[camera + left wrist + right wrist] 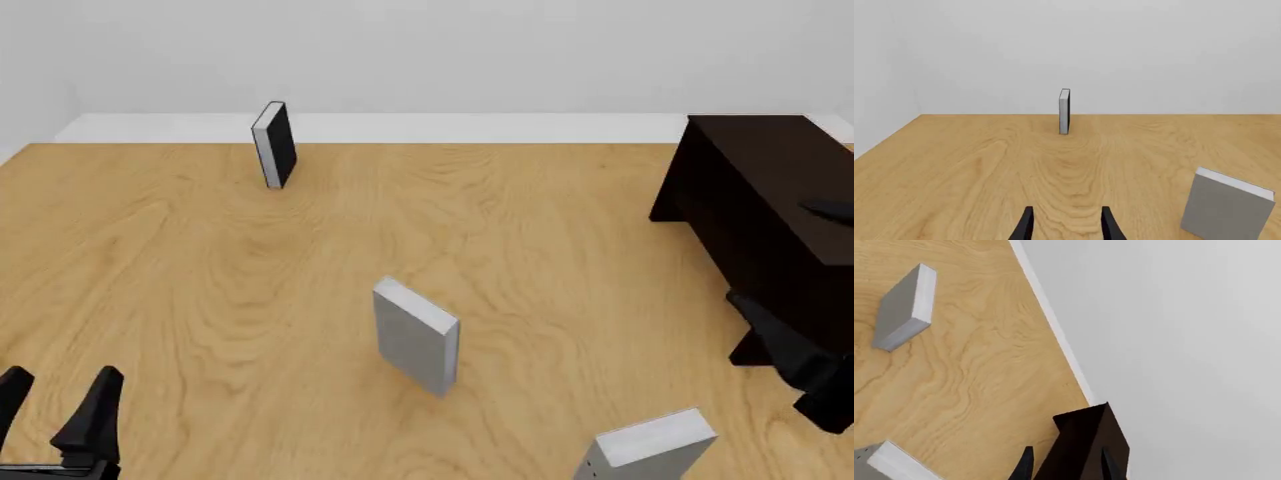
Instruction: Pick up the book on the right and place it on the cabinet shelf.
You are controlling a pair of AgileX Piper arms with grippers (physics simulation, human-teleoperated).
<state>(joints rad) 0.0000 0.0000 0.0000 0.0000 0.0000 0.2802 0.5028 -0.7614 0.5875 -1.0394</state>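
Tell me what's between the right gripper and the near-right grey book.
Only bare wooden table shows between the right gripper and the book in the front view.

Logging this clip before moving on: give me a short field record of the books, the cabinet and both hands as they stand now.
target book: light grey book, upright, front right, not held
middle book: darker grey book, upright, table centre
far book: black-covered book, upright, far left
cabinet: dark brown cabinet, right side; shelf not visible
left hand: left hand, open, near left corner, holding nothing
right hand: right hand, open, beside the cabinet, holding nothing
task status: not started
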